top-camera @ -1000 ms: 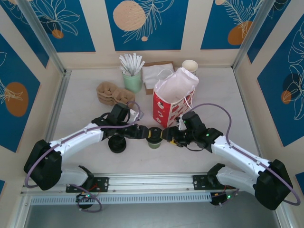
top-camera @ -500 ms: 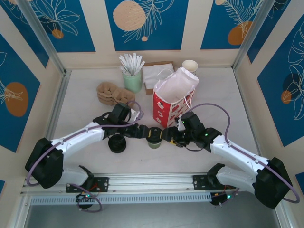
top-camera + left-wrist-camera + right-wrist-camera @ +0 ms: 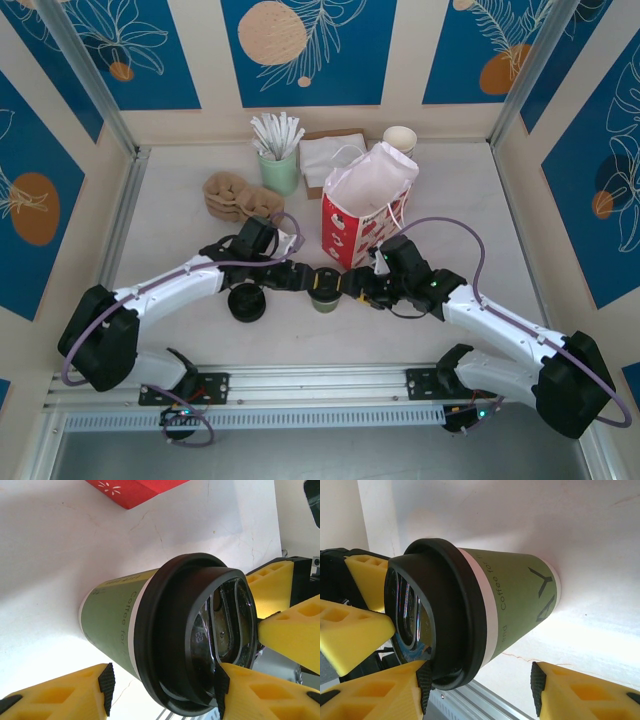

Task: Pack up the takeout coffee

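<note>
The takeout coffee stands upright on the table, just in front of the red-and-white bag. It has olive-green sides and a black lid. My left gripper reaches it from the left, open. One pad touches the lid's top edge and the other pad hangs free well above the table. My right gripper meets it from the right, also open. One pad rests against the lid rim and the other pad is off the cup.
A loose black lid lies left of the cup. At the back are brown cup carriers, a mint cup of sticks, napkins and a white cup stack. The metal rail runs along the near edge.
Both grippers stay at the cup's lid. The left arm's shoulder has shifted slightly to the right and away from the near edge. The cup has not moved.
</note>
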### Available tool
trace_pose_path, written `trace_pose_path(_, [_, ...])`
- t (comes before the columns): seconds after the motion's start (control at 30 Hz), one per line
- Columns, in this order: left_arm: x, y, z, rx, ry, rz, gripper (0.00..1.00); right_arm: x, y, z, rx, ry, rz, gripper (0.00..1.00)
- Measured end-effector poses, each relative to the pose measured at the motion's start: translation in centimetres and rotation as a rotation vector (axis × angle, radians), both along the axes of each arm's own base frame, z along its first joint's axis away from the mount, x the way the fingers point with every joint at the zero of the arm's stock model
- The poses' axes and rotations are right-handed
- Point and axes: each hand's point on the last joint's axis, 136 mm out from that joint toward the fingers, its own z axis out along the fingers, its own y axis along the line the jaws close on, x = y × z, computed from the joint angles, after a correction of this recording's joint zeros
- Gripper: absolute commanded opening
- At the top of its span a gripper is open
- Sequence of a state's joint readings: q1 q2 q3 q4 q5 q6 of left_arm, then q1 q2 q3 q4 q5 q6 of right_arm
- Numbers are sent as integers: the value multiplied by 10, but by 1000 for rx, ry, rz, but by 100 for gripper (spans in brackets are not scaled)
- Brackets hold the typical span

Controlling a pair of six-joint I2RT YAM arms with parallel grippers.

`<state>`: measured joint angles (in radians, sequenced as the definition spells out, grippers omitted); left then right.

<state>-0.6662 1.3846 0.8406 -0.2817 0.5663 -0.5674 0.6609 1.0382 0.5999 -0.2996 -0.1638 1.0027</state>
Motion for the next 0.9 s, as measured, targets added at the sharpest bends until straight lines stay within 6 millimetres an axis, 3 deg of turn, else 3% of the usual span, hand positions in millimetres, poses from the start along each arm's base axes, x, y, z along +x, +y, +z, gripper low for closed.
trace_pose_path(0.9, [0, -4, -2, -15, -12, -8, 51, 0, 0, -3, -7, 8, 1, 57])
